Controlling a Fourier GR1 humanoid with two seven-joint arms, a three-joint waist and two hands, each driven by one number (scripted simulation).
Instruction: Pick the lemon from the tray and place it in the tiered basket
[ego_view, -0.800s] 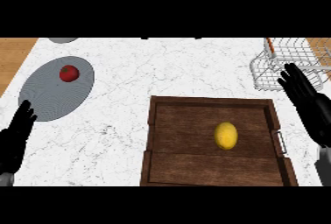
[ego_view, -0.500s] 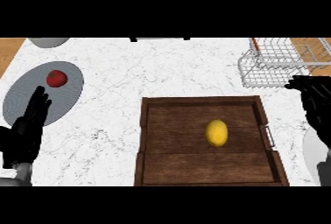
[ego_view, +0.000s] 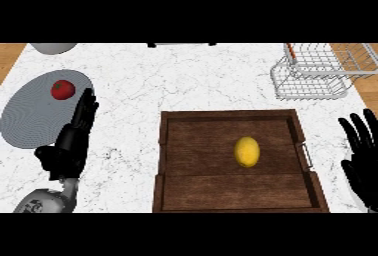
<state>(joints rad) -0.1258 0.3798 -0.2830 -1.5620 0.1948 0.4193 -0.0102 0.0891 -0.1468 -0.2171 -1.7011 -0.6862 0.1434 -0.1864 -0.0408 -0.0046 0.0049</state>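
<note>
Lemon (ego_view: 247, 152) lies in wooden tray (ego_view: 171, 165); no writing shows anywhere.

You see 2 black hands. Your left hand (ego_view: 71, 145) is matte black all over, with slim segmented fingers and a blockier palm where faint ridges mark the joints. Below it, a short stretch of grey forearm (ego_view: 46, 201) shows, rounded and metallic, with pale highlights and darker mottling. Your right hand (ego_view: 362, 160) is the same plain black, its long narrow fingers separated by thin gaps.
</note>
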